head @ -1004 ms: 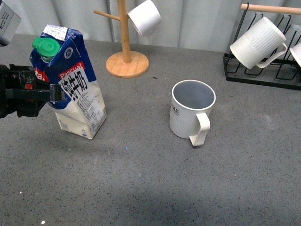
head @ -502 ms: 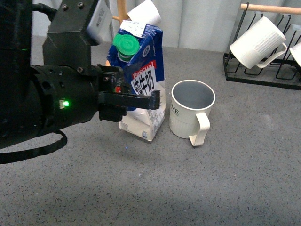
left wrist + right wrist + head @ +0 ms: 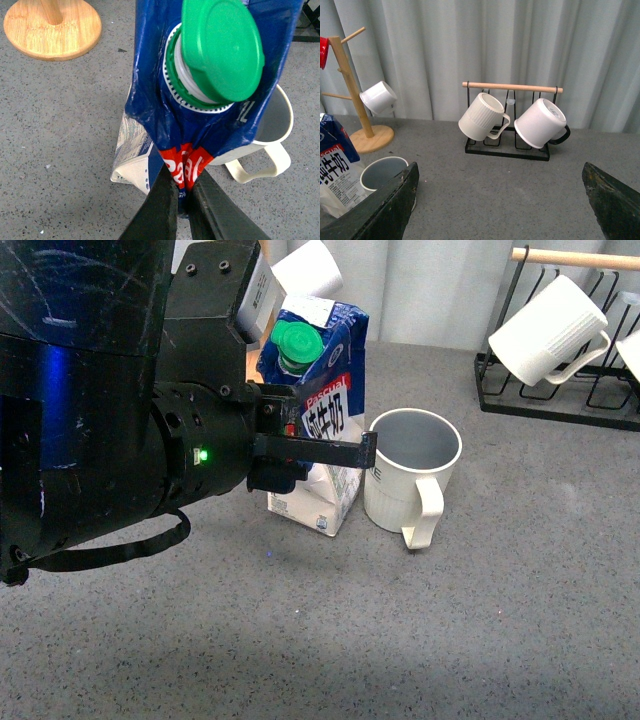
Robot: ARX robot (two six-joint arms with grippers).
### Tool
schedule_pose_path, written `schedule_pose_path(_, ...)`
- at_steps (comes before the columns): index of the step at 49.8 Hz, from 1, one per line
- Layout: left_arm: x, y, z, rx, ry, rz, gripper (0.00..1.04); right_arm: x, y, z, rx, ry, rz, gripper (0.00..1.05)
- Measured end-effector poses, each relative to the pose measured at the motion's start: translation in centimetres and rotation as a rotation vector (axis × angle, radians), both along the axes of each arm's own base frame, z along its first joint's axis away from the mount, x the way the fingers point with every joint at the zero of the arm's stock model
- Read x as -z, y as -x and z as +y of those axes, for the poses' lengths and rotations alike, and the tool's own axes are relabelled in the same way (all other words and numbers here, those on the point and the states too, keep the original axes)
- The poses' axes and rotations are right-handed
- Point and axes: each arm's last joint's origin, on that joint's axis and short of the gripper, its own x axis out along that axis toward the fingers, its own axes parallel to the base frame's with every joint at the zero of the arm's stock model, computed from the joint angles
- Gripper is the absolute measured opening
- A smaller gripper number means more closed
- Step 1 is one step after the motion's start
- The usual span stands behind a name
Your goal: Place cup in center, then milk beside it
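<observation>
The milk point(image 3: 322, 380) has come a long way in one second. It was well to the left of the cup point(image 3: 411, 480) and now stands just beside it, on the side away from the cup's handle. The cup itself has shifted slightly. The left gripper point(image 3: 184, 207) is clamped on the carton's pinched blue side below the green cap, and the carton leans a little. The first half of the task looks settled, and the second seems close to done (only lowering and release appear to remain).

The right gripper point(image 3: 500, 192) hangs wide apart and empty, far back from the cup.

Much is masked. The left arm's black bulk fills the front view on the milk side of the cup and covers part of the carton. Whether the carton's base sits flat on the surface point(image 3: 520, 640) cannot be told, nor whether the carton touches the cup's wall. A gripper finger crosses the cup's lettering. The right wrist view cuts the carton off at its edge.
</observation>
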Motion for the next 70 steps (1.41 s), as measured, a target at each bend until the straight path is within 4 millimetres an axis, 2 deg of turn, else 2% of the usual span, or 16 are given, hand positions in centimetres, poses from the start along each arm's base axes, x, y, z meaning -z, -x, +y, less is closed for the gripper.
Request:
schedule_pose_path(5, 0.0, -0.1, 0.0, -0.002, -0.004, -0.004, 0.07, 0.0, 0.0, 0.0, 0.0, 0.0, 0.0, 0.95)
schedule_pose_path(10, -0.1, -0.1, -0.1, -0.005, -0.011, -0.011, 0.29, 0.0, 0.0, 0.0, 0.0, 0.0, 0.0, 0.95)
schedule_pose_path(14, -0.1, -0.1, -0.1, -0.002, -0.012, -0.011, 0.41, 0.0, 0.0, 0.0, 0.0, 0.0, 0.0, 0.95)
schedule_pose_path(15, -0.1, -0.1, -0.2, -0.001, -0.012, -0.012, 0.47, 0.0, 0.0, 0.0, 0.0, 0.0, 0.0, 0.95)
schedule_pose_path(18, -0.3, -0.1, -0.2, 0.001, -0.01, -0.014, 0.57, 0.0, 0.0, 0.0, 0.0, 0.0, 0.0, 0.95)
schedule_pose_path(25, -1.9, 0.1, -0.3, 0.01, 0.013, -0.056, 0.88, 0.0, 0.0, 0.0, 0.0, 0.0, 0.0, 0.95)
schedule_pose_path(28, -2.8, 0.1, -0.1, -0.005, 0.024, -0.086, 1.0, 0.0, 0.0, 0.0, 0.0, 0.0, 0.0, 0.95)
schedule_pose_path(29, -3.2, 0.2, 0.0, -0.013, 0.027, -0.098, 1.0, 0.0, 0.0, 0.0, 0.0, 0.0, 0.0, 0.95)
schedule_pose_path(38, -5.8, -0.2, 1.8, -0.12, 0.016, -0.203, 0.98, 0.0, 0.0, 0.0, 0.0, 0.0, 0.0, 0.95)
schedule_pose_path(40, -6.0, -0.1, 2.0, -0.167, -0.016, -0.257, 0.95, 0.0, 0.0, 0.0, 0.0, 0.0, 0.0, 0.95)
schedule_pose_path(43, -6.1, 0.9, 3.5, -0.324, -0.033, -0.414, 0.81, 0.0, 0.0, 0.0, -0.001, 0.0, 0.0, 0.95)
schedule_pose_path(47, -5.9, 2.9, 6.1, -0.369, -0.027, -0.487, 0.63, 0.0, 0.0, 0.0, 0.001, 0.0, 0.0, 0.95)
schedule_pose_path(58, -4.8, 6.2, 9.6, -0.367, -0.053, -0.472, 0.28, 0.0, 0.0, 0.0, -0.001, 0.0, 0.0, 0.95)
schedule_pose_path(59, -4.8, 6.3, 9.7, -0.367, -0.053, -0.472, 0.27, 0.0, 0.0, 0.0, 0.0, 0.0, 0.0, 0.95)
schedule_pose_path(65, -4.9, 7.8, 11.1, -0.375, -0.054, -0.478, 0.07, 0.0, 0.0, 0.0, 0.0, 0.0, 0.0, 0.95)
schedule_pose_path(70, -4.9, 8.9, 11.9, -0.365, -0.056, -0.478, 0.04, 0.0, 0.0, 0.0, 0.0, 0.0, 0.0, 0.95)
